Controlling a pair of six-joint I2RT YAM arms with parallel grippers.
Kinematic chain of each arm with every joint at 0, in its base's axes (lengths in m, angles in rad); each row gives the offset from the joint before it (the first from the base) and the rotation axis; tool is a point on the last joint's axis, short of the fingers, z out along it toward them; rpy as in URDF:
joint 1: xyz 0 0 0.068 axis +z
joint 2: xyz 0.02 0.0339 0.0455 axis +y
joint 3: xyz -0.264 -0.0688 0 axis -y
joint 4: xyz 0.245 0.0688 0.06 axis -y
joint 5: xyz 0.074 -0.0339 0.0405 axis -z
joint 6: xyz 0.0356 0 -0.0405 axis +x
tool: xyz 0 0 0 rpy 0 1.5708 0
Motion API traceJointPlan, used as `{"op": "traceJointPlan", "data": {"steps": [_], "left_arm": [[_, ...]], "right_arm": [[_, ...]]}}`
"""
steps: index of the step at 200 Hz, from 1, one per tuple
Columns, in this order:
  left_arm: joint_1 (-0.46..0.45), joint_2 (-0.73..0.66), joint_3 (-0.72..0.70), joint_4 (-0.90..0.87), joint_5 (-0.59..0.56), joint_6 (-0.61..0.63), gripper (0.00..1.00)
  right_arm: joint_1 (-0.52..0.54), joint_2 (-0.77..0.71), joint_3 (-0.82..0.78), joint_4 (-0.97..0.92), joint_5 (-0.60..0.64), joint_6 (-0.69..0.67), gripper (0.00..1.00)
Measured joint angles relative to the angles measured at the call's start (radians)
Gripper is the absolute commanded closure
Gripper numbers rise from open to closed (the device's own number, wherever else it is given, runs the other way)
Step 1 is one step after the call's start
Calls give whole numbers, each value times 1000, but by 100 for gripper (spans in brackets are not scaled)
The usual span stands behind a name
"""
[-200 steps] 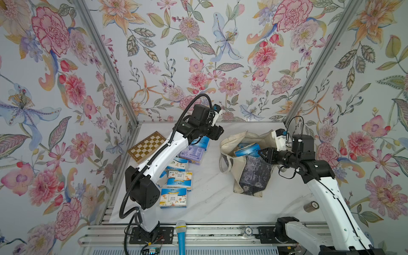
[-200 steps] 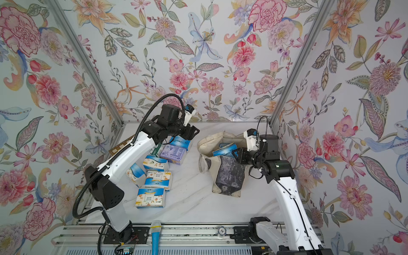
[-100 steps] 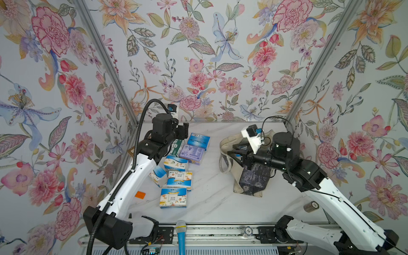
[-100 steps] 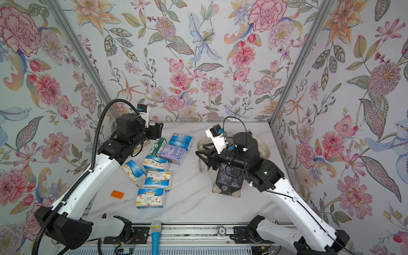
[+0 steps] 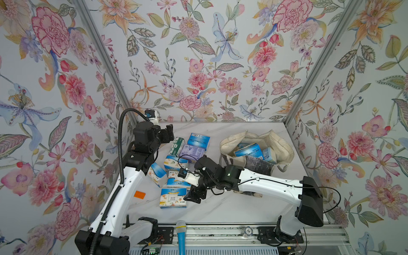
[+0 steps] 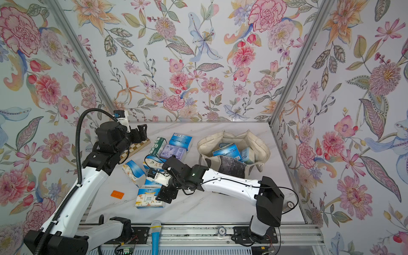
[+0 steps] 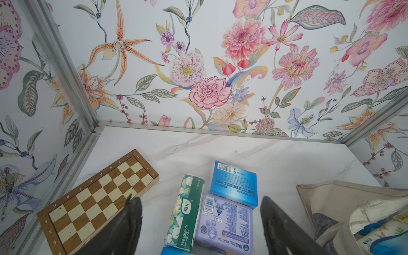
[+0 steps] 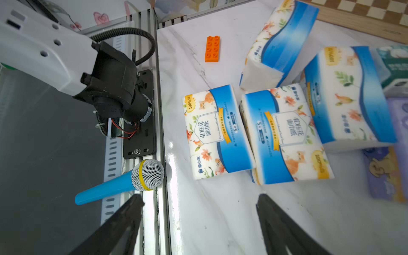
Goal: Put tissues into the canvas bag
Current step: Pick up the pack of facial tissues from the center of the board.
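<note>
The canvas bag (image 5: 280, 145) slumps open at the right rear, and several blue tissues packs (image 5: 248, 151) lie inside it. More tissues lie left of it: a green-white pack (image 7: 186, 212), a lavender one (image 7: 223, 223), a blue one (image 7: 234, 183), and blue-and-white cartoon packs (image 8: 217, 132) nearer the front. My left gripper (image 5: 170, 132) hovers open and empty at the left rear, above and behind the green and lavender packs. My right gripper (image 5: 194, 196) hangs open and empty beside the frontmost cartoon pack (image 5: 173, 197).
A wooden chessboard (image 7: 95, 198) lies along the left wall. An orange toy brick (image 8: 212, 49) sits on the table near the left arm. A blue toy microphone (image 8: 123, 183) rests on the front rail.
My right arm swung from the bag across to the front packs and opened its jaws. My left arm drew back toward the left rear corner and opened wider.
</note>
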Motion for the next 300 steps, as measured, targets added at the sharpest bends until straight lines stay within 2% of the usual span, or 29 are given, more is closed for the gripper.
{"op": "traceJointPlan", "data": {"steps": [43, 105, 206, 300], "left_arm": [[23, -8, -10, 0, 27, 0, 12], [64, -21, -41, 0, 56, 0, 12], [110, -26, -59, 15, 96, 0, 11], [123, -26, -63, 26, 127, 0, 11]], "right_arm": [[58, 131, 96, -28, 32, -101, 6], [62, 262, 175, -49, 101, -172, 6], [62, 352, 257, -109, 97, -211, 11], [64, 408, 304, -132, 151, -216, 7]]}}
